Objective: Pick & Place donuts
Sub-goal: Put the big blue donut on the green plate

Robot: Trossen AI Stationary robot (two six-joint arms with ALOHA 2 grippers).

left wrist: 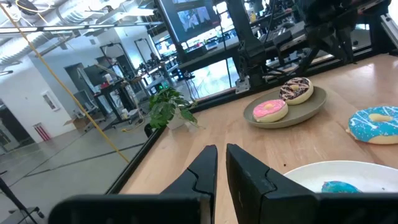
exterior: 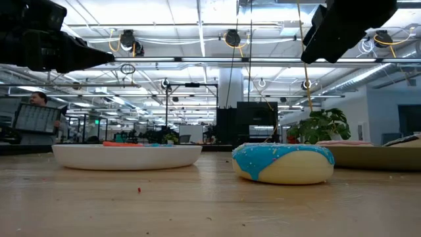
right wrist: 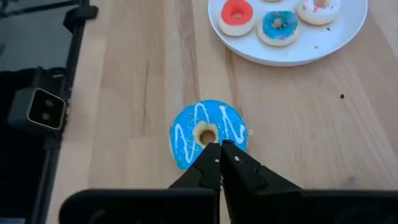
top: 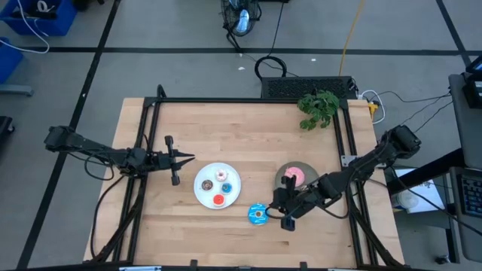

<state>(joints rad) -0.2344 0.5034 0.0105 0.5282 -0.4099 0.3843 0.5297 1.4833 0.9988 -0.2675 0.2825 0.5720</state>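
A large blue-iced donut [right wrist: 186,134] lies flat on the wooden table, near its front edge. My right gripper [right wrist: 219,149] hangs shut above it, tips slanting down over the donut's ring, touching nothing; in the high view it [top: 277,203] stands just right of the donut [top: 257,214]. A white plate [top: 203,197] holds several small donuts: red [right wrist: 236,15], blue [right wrist: 278,26] and white-pink [right wrist: 318,9] among them. A grey plate [left wrist: 311,109] carries a pink donut [left wrist: 270,110] and a chocolate sprinkled one [left wrist: 295,90]. My left gripper [top: 184,158] waits slightly open, level, left of the white plate.
A small potted plant [top: 318,107] stands at the far right corner. Black frame rails [top: 151,135] run along the table's left, far and right edges. A small camera [right wrist: 37,107] sits at the near edge. Bare wood lies between the two plates and around the blue donut.
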